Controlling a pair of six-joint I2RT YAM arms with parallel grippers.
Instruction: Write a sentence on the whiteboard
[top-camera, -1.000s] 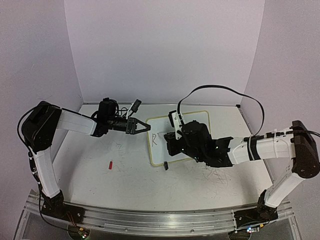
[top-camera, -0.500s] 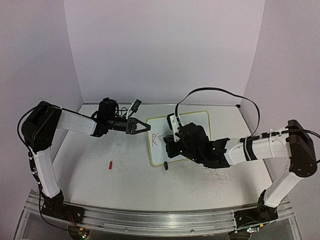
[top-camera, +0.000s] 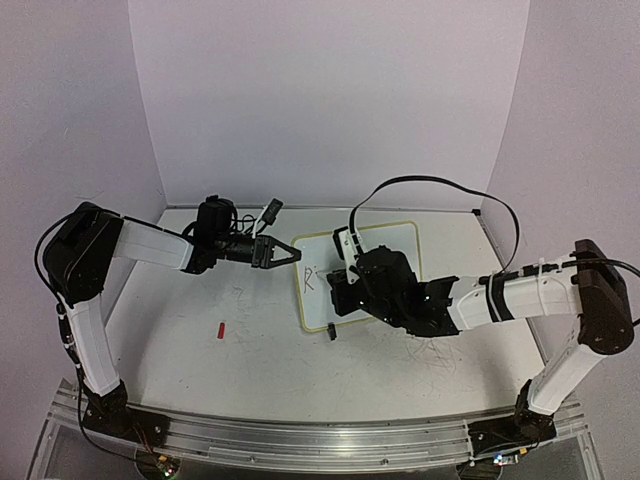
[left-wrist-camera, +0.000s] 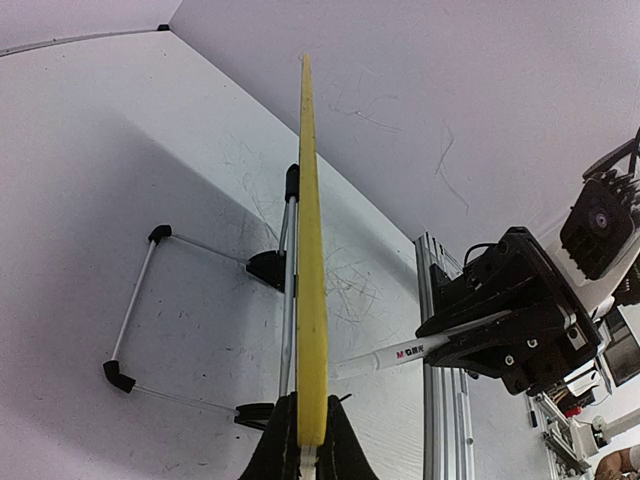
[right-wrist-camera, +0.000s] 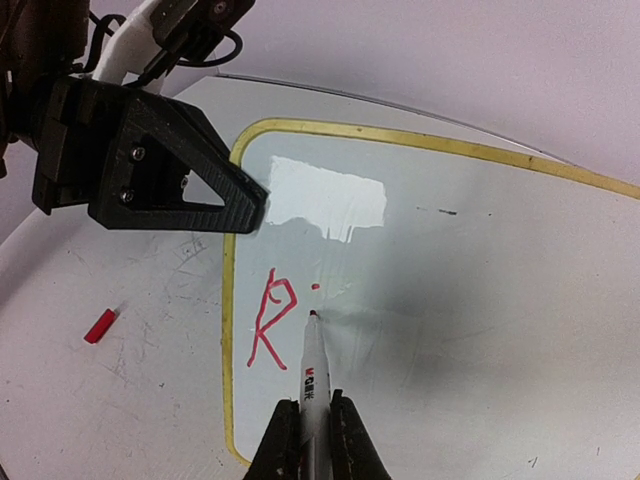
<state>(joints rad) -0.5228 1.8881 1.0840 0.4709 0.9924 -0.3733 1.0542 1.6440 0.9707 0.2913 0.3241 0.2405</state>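
The whiteboard (top-camera: 330, 262) with a pale yellow rim stands tilted at the table's middle; it also shows in the right wrist view (right-wrist-camera: 450, 260). In the left wrist view it is edge-on (left-wrist-camera: 311, 260). My left gripper (top-camera: 283, 252) is shut on its left rim (left-wrist-camera: 311, 440). My right gripper (right-wrist-camera: 312, 435) is shut on a white marker (right-wrist-camera: 313, 370) whose red tip touches the board just right of a red "R" (right-wrist-camera: 270, 320) and below a red dot (right-wrist-camera: 315, 287). The marker also shows in the left wrist view (left-wrist-camera: 400, 353). My right gripper (top-camera: 345, 285) hangs over the board.
A small red cap (top-camera: 220, 328) lies on the scribbled tabletop at the left, also in the right wrist view (right-wrist-camera: 100, 325). The board's wire stand and black feet (left-wrist-camera: 130, 375) rest behind it. A black foot (top-camera: 329, 331) sits at the board's near edge.
My right gripper moved a little left over the board with the marker and a red dot has appeared beside the "R". The left arm has not moved.
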